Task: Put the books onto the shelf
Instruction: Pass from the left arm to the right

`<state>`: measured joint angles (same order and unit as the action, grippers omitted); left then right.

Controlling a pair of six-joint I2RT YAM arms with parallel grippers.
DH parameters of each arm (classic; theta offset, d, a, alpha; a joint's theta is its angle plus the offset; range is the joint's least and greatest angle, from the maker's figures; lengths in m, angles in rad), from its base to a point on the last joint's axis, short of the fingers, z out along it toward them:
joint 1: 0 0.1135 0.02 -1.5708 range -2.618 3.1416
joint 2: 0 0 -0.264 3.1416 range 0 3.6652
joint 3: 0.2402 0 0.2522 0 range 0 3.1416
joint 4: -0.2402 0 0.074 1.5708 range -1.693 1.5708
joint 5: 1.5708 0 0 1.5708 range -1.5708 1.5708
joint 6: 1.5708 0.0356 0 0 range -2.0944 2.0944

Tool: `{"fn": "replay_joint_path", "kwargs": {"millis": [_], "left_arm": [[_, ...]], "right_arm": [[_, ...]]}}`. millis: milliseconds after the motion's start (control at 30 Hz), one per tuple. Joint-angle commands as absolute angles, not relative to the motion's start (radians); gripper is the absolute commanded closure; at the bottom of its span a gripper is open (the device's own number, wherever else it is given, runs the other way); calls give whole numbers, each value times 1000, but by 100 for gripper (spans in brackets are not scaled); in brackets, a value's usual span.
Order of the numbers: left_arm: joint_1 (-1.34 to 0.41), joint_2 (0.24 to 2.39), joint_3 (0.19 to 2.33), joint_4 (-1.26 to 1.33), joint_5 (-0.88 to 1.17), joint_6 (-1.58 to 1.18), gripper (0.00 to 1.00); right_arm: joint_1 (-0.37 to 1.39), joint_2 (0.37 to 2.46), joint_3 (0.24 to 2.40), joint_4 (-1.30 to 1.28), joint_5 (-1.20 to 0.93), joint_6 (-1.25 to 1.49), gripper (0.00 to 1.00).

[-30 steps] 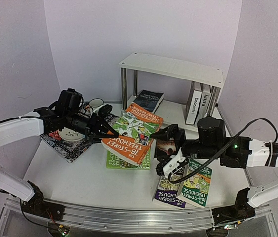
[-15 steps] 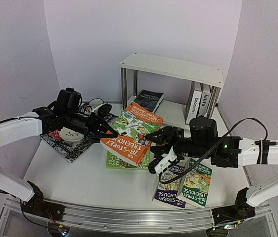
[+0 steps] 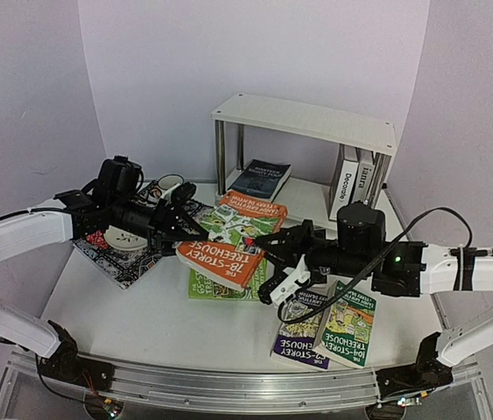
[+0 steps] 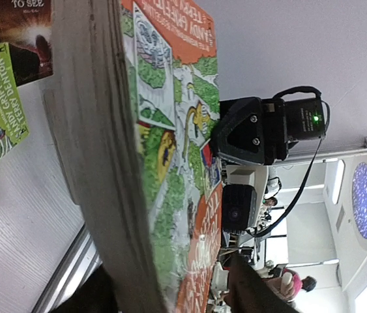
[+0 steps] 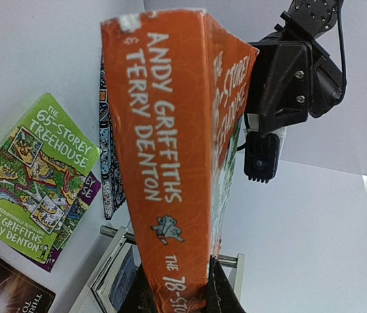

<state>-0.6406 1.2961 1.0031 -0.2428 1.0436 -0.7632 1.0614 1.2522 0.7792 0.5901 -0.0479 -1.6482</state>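
Note:
An orange cartoon book (image 3: pixel 228 249) hangs above the table between both arms. My right gripper (image 3: pixel 274 262) is shut on its spine end, fingers pressed on both covers (image 5: pixel 176 293). My left gripper (image 3: pixel 183 229) is open at the opposite edge, its jaws either side of the book (image 4: pixel 170 297) with a gap at the cover. Beneath lies a green book (image 3: pixel 220 284). Green (image 3: pixel 347 328) and purple (image 3: pixel 297 339) books lie front right. The white shelf (image 3: pixel 303 122) holds two upright white books (image 3: pixel 348 179) and a flat dark book (image 3: pixel 261 178) on its lower board.
A dark patterned placemat (image 3: pixel 123 261) lies at the left with a white bowl (image 3: pixel 123 238) on it and a mug (image 3: pixel 169 184) behind. The left arm reaches over it. Purple walls close in behind and beside the shelf.
My right gripper moved left to the orange book and shut on its spine. My left gripper's jaws loosened from the book's other edge.

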Motion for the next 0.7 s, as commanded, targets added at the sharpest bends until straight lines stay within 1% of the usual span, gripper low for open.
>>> {"fn": "replay_joint_path", "kwargs": {"millis": [0, 100, 133, 267, 433, 533, 667], "left_arm": [[-639, 1230, 1016, -188, 992, -717, 22], [-638, 1208, 1063, -307, 809, -634, 10], [-637, 1199, 1084, -344, 753, -608, 8], [-637, 1131, 1123, -419, 535, -561, 6], [-637, 1002, 1135, -466, 280, -526, 4], [-637, 934, 1123, -466, 208, -515, 0], [-637, 899, 1116, -466, 182, -511, 0]], "right_arm": [[1065, 1217, 799, 669, -29, -1622, 100], [1065, 1205, 820, 678, 26, -1566, 100], [1066, 1201, 837, 671, 62, -1536, 100], [1066, 1195, 955, 501, 235, -1510, 100], [1065, 1215, 1071, 511, 419, -1500, 100], [1060, 1250, 1176, 528, 507, -1487, 100], [1029, 1337, 1365, 528, 598, -1468, 100]]}}
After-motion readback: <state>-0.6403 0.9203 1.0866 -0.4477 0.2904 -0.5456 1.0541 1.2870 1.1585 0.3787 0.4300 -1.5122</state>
